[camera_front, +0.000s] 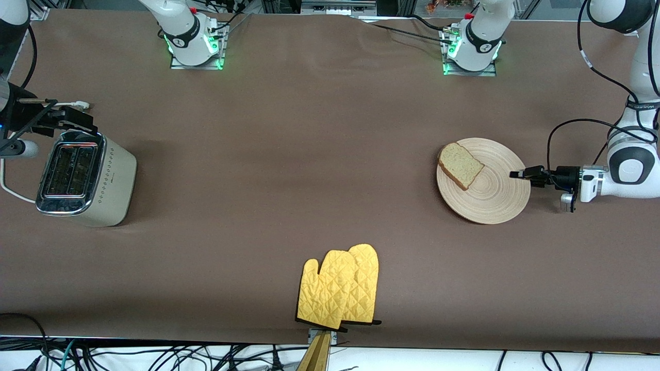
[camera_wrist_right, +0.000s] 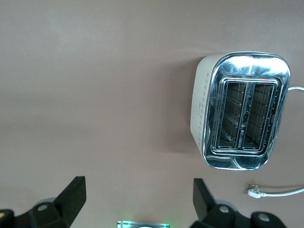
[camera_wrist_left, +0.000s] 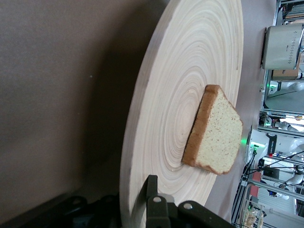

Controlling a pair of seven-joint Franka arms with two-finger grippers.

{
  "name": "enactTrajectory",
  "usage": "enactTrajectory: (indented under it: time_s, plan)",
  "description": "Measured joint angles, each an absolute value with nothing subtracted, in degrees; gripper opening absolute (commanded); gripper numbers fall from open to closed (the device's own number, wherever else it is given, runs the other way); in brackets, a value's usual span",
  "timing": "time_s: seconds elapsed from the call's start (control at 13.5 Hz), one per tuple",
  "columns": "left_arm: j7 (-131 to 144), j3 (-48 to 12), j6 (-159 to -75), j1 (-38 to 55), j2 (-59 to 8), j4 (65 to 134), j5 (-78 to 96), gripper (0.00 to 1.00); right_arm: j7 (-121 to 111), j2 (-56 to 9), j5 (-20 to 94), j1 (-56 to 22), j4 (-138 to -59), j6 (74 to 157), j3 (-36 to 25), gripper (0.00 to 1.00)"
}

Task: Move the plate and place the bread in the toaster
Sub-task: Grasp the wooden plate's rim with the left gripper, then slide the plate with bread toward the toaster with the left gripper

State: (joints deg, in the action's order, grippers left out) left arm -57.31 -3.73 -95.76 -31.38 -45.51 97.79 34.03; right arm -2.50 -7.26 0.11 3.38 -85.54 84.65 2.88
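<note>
The round wooden plate (camera_front: pixel 495 193) lies toward the left arm's end of the table. The bread (camera_front: pixel 460 165) slice rests on the plate's part toward the middle of the table. My left gripper (camera_front: pixel 518 174) is shut on the plate's rim, slanting down toward the table. In the left wrist view one finger (camera_wrist_left: pixel 152 190) presses on top of the plate (camera_wrist_left: pixel 190 85), with the bread (camera_wrist_left: pixel 216 133) farther in. The cream toaster (camera_front: pixel 85 178) stands at the right arm's end, both slots empty. My right gripper (camera_front: pixel 77 121) hangs open over the table beside the toaster (camera_wrist_right: pixel 242 123), nothing between its fingers (camera_wrist_right: pixel 71 194).
A pair of yellow oven mitts (camera_front: pixel 340 288) lies near the table's front edge, mid-table. The toaster's white cord (camera_front: pixel 10 190) loops off the right arm's end, and its plug (camera_front: pixel 80 105) lies beside the right gripper.
</note>
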Motion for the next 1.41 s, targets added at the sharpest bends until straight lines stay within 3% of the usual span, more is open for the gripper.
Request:
enactTrajectory:
  time_s: [0.74, 1.41]
  plan:
    - [-57.08, -4.64, -92.50, -30.82, -45.53, 97.74, 34.60, 0.00, -2.50, -7.26, 0.11, 3.39, -85.54, 84.65, 2.87, 1.00]
    - [-48.86, -7.22, -88.08, -26.06, -45.46, 96.97, 45.20, 0.00, -2.50, -7.27, 0.11, 3.39, -85.54, 84.65, 2.88, 1.00]
